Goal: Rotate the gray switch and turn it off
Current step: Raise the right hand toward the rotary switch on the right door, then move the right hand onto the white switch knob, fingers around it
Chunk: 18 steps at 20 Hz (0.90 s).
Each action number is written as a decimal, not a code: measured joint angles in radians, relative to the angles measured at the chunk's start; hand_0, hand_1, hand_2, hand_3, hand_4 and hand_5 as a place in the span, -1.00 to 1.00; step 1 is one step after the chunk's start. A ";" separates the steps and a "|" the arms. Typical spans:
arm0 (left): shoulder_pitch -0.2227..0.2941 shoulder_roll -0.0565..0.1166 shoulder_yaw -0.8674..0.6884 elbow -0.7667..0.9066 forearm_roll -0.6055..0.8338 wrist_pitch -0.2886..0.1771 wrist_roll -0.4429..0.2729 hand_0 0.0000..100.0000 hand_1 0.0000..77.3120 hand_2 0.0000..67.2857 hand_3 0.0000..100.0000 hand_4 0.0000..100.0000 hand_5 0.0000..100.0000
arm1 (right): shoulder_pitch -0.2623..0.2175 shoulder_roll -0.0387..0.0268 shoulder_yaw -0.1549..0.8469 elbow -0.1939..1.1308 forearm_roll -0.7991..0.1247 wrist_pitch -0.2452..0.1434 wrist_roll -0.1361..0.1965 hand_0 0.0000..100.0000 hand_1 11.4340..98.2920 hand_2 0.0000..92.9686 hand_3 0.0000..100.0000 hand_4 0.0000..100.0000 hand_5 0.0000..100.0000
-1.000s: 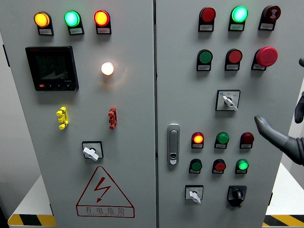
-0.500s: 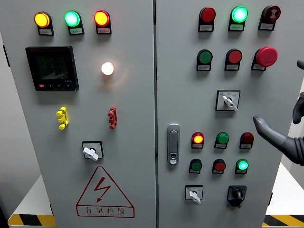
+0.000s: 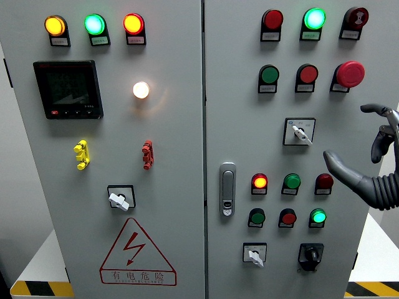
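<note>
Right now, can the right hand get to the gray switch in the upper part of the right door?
Probably yes. The right hand is open beside the gray switch, and only bare panel lies between them.

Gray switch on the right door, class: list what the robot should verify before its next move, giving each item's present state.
1. Gray switch in view, unobstructed: ok.
2. Its lever position readable, pointing lower right: ok.
3. Right hand open, holding nothing: ok.
4. Right hand touching the switch: not ok, it is apart, to the switch's right.
5. Red mushroom button clear of the fingers: ok.
6. Left hand's position: cannot tell, out of view.
</note>
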 measured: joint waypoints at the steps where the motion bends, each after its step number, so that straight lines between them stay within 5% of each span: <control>1: 0.000 0.000 0.000 0.000 0.000 0.000 0.000 -1.00 -1.00 -0.69 -0.58 -0.74 -0.74 | 0.001 0.0000 -0.001 -0.006 0.000 0.000 -0.005 -1.00 -0.28 0.08 0.91 0.68 1.00; 18: 0.000 0.000 0.000 0.000 -0.001 0.001 0.000 -1.00 -1.00 -0.69 -0.58 -0.74 -0.74 | 0.042 -0.0017 -0.105 -0.126 -0.012 -0.072 -0.056 -1.00 -0.24 0.11 0.91 0.70 1.00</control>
